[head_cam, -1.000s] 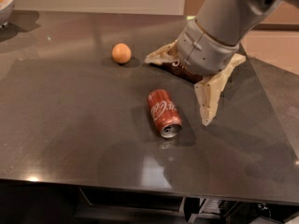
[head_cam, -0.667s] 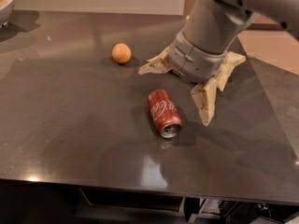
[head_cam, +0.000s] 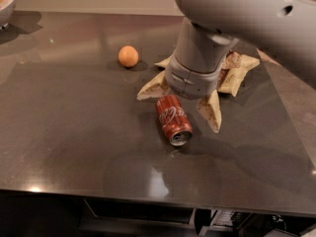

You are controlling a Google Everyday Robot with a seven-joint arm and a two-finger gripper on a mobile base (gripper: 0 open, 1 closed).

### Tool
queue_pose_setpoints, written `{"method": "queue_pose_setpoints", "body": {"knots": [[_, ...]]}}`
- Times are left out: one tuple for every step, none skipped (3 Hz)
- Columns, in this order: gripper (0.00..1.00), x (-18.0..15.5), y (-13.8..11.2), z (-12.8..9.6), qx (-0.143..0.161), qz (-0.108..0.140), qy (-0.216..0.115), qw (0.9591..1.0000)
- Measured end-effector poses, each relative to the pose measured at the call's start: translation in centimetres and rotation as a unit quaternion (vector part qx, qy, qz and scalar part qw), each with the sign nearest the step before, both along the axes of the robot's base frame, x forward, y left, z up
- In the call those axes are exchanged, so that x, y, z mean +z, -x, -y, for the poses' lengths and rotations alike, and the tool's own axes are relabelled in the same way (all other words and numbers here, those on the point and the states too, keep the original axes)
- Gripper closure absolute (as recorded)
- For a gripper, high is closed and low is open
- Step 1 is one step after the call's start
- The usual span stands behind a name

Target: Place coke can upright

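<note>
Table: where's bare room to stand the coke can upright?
Widest free patch: the left half of the table, between the bowl, the orange and the front edge. Also free: the front strip below the lying coke can. Crowded: centre-right, where the gripper hangs over the can's far end against the snack bag.

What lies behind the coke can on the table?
A crumpled snack bag lies behind the sideways coke can, its middle covered by the arm. The claw hangs over the can's far end; its tips are in view.
</note>
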State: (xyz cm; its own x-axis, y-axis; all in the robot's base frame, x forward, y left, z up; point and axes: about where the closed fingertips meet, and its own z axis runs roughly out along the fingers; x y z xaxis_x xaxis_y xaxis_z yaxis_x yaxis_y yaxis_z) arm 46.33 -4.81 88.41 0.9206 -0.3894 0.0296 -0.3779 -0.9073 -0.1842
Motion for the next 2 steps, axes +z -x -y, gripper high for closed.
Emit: {"method": "queue_pose_setpoints", "body": {"knots": [[0.00,-1.05,0.61,-0.35,0.060,-0.004,0.024,0.9979],[0.00,-1.80,1.22,-0.70,0.119,-0.004,0.048,0.9917]]}}
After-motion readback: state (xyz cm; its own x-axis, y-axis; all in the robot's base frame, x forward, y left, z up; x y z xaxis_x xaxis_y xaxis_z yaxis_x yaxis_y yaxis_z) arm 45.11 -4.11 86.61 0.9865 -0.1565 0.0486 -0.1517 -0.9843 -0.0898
